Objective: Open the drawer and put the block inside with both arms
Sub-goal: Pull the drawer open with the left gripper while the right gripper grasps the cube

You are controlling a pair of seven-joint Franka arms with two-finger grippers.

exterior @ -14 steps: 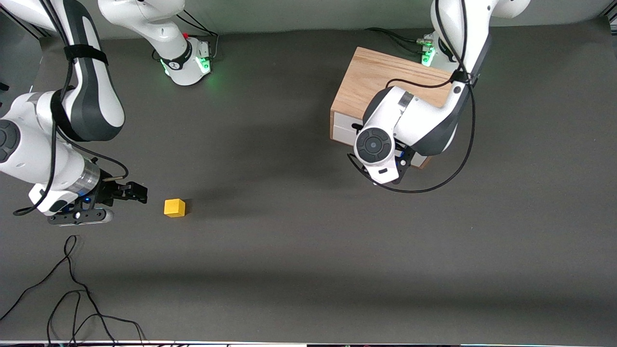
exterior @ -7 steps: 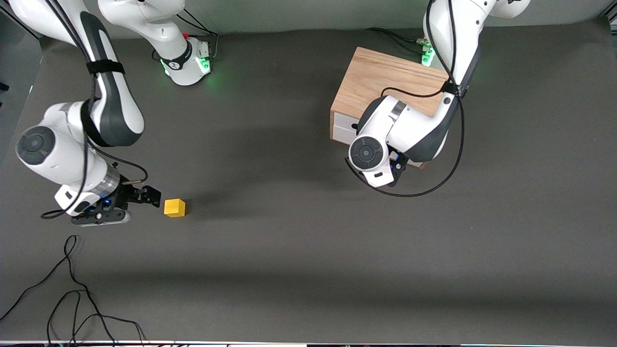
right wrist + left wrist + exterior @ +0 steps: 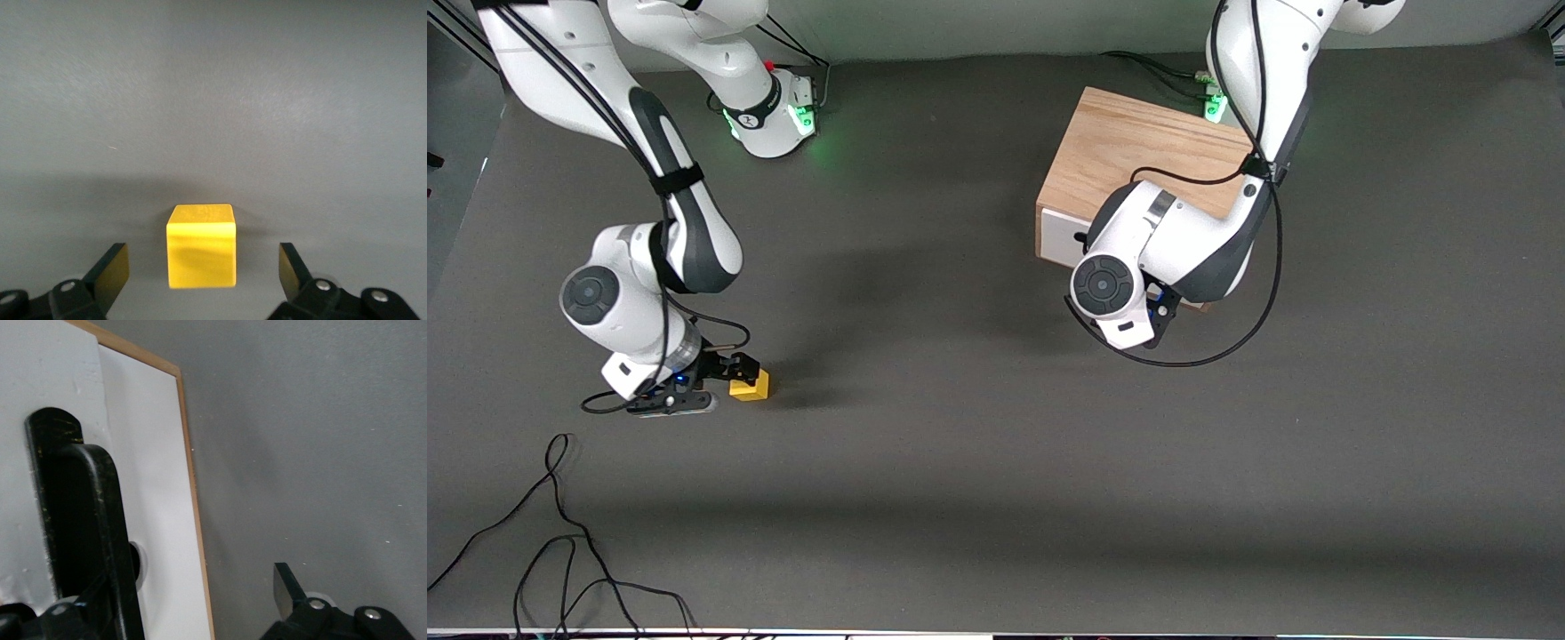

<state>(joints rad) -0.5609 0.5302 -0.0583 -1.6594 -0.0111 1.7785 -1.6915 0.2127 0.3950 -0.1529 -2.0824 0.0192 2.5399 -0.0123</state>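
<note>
yellow block [image 3: 752, 385] [image 3: 201, 245] on the grey table [image 3: 978, 462], toward the right arm's end. right gripper [image 3: 734, 372] [image 3: 203, 273] is wide open, fingers either side of the block, not touching. farther off, left gripper [image 3: 167, 613] is open at the drawer [image 3: 1060, 235], one finger beside the black bar handle [image 3: 80, 520]; oak box [image 3: 1138, 151] shut.
</note>
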